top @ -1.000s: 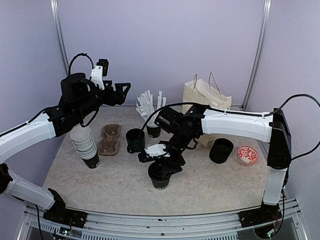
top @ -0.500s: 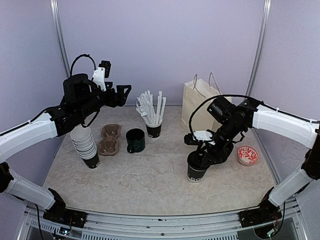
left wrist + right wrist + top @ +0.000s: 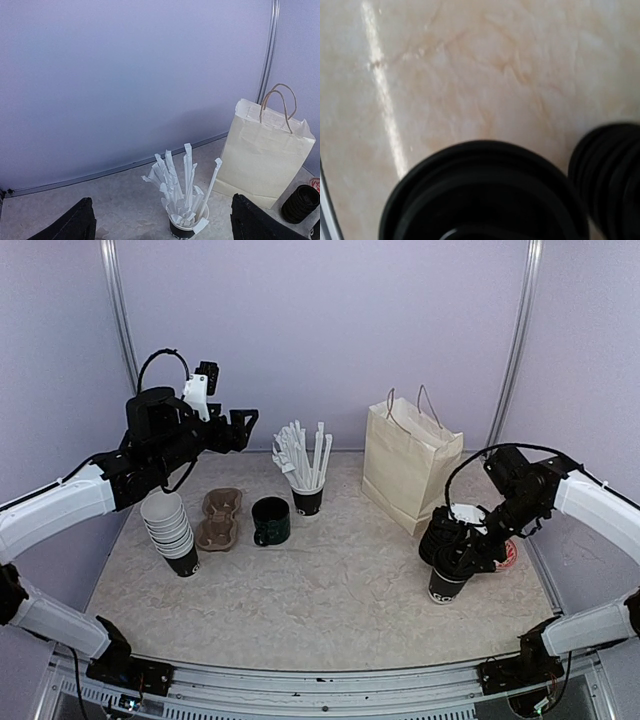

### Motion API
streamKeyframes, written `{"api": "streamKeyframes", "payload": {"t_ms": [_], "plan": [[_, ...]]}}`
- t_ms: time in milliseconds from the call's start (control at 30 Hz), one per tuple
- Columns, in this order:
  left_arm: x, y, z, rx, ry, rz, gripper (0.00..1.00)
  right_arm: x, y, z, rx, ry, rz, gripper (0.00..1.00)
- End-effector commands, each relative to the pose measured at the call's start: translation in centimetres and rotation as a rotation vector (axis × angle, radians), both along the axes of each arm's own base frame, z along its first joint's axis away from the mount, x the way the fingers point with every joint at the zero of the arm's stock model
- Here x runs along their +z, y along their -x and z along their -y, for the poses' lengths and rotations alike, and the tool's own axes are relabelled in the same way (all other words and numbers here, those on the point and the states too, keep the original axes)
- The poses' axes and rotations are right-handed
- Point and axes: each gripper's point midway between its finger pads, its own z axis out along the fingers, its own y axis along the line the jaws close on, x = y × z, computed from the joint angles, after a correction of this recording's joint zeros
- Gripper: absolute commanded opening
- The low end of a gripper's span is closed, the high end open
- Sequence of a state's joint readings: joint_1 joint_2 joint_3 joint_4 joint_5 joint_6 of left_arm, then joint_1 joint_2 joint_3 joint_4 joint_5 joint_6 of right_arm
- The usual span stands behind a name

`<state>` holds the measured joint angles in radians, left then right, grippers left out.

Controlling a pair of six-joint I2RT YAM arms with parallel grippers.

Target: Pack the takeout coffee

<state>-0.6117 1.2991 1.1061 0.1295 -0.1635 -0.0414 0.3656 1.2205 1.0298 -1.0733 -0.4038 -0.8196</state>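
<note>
At ten o'clock the left gripper hangs high, jaws spread wide, holding nothing. Under it, at nine, stands a cup stack, with a carrier and then a mug toward its three o'clock. Straws sit at twelve and a bag at one. At four o'clock of the table the right gripper clasps the lidded cup by its top. Whether its base touches the table I cannot tell. Lids are stacked just at the cup's twelve.
</note>
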Motion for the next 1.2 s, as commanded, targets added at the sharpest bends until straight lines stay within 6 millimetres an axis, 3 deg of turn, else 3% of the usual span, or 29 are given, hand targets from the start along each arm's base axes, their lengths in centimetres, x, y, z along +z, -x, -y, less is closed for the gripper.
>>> {"api": "streamKeyframes", "payload": {"t_ms": [0,267,533,700,867,1067,1100,1167], "plan": [[1.1,-0.3,0.1,-0.007,-0.001,0.021,0.91,-0.8,0.9,2.4,-0.032,0.025,-0.020,0.69],[1.0,-0.3,0.3,-0.018,0.000,0.015,0.91,-1.3,0.3,6.4,-0.144,0.052,0.002,0.69],[1.0,-0.2,0.7,-0.037,-0.003,0.001,0.90,-3.4,0.3,7.4,-0.180,0.077,-0.027,0.71],[1.3,-0.1,0.8,-0.042,-0.004,0.002,0.90,-3.6,0.5,7.5,-0.190,0.079,-0.031,0.80],[0.9,-0.3,1.1,-0.023,-0.049,-0.053,0.88,-1.3,0.2,6.9,-0.187,0.036,-0.005,0.93],[0.5,1.4,2.9,0.065,-0.220,-0.109,0.85,1.8,-1.0,5.2,-0.173,-0.070,0.031,0.94],[0.8,1.6,2.8,0.079,-0.214,-0.137,0.83,2.4,-1.3,4.8,-0.168,-0.095,0.037,0.94],[-0.4,2.0,2.3,0.093,-0.199,-0.229,0.79,3.7,-2.2,3.8,-0.147,-0.152,0.055,0.92]]}}
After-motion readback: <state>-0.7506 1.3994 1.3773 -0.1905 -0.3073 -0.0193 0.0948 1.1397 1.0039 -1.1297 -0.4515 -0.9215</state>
